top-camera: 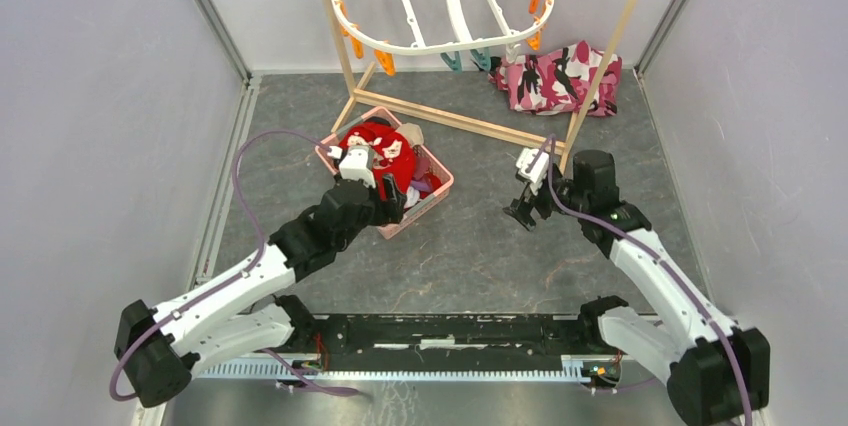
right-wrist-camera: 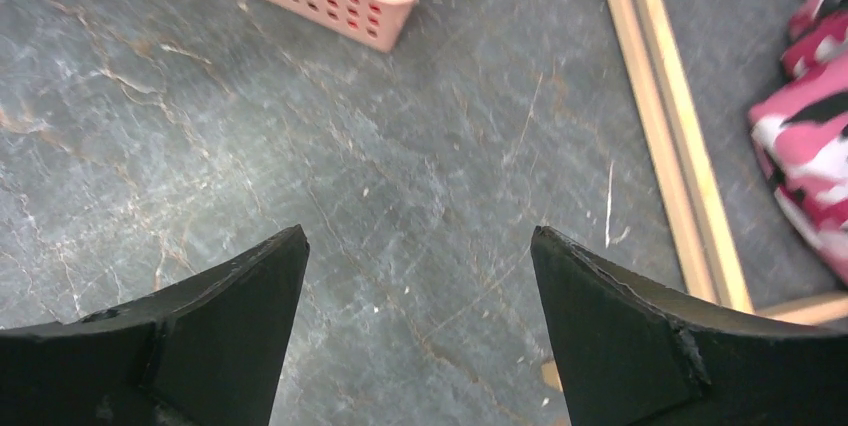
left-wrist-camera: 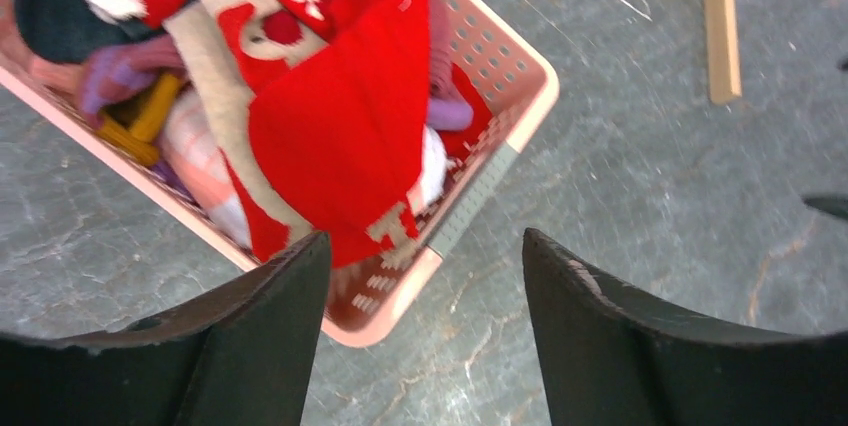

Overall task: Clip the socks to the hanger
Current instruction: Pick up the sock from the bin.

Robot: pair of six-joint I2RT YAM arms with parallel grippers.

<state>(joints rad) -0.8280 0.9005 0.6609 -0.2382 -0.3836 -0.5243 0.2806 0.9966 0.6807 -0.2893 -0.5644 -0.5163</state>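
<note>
My left gripper (left-wrist-camera: 425, 246) is over the near corner of the pink basket (left-wrist-camera: 530, 86). Fingers spread wide, gripping nothing. Socks (left-wrist-camera: 340, 116) are piled in that basket (red with white pattern on top, beige, pink and purple underneath). The basket sits left of the table's (top-camera: 470, 246) middle. My right gripper (right-wrist-camera: 420, 236) hangs over bare table right of middle, also wide and empty. Hanger (top-camera: 430, 48) hangs on the wooden rack (top-camera: 450, 124) at the far edge. Patterned cloth (top-camera: 560, 76) lies toward the far right corner.
</note>
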